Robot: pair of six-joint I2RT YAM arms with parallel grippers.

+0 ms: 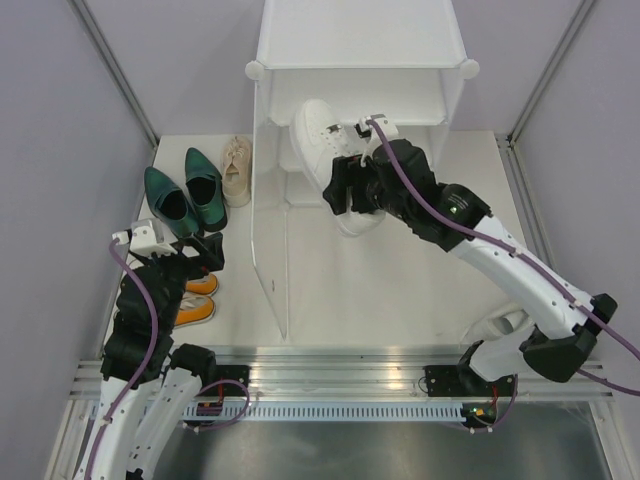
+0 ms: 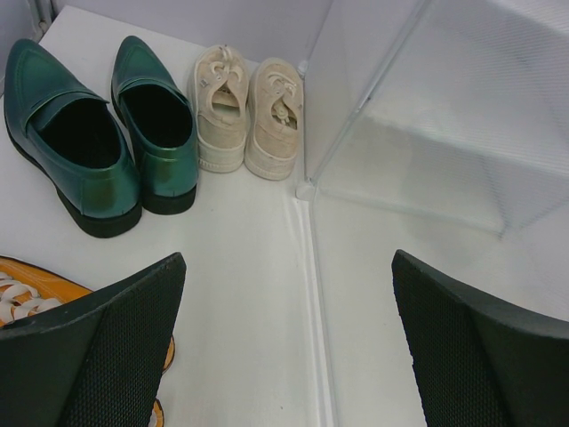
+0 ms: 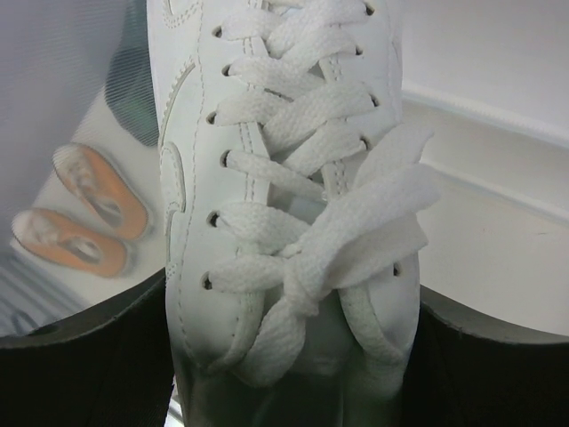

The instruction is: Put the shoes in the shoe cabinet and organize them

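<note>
The flat white worktop (image 1: 400,290) under me is matte, with a thin seam running along it beside the cabinet foot. Pale lilac-grey walls (image 1: 60,120) close it in on three sides, slim metal posts (image 1: 115,70) stand in the corners, and a ribbed aluminium rail (image 1: 340,365) runs along the near edge by my bases.

The tall white plastic shoe cabinet (image 1: 360,40) stands at the back middle of the worktop, with its open front towards me and its side panels translucent.

My right claw (image 1: 350,190) is clamped across a white leather lace-up sneaker (image 1: 315,140) near its collar. The toe points into the cabinet below the top shelf. I cannot tell whether the sole touches a tier. The sneaker's side shows curved stitching and eyelets, but no lettering I can read.

My left claw (image 2: 284,347) hangs spread wide and empty over the left of the worktop.

Beside the cabinet's left panel, the cream lace-up sneakers (image 2: 249,116) sit as a pair. The dark green pointed shoes (image 2: 89,151) lie just left of them. The orange canvas sneakers (image 1: 195,300) lie nearer me, partly under my left arm.
</note>
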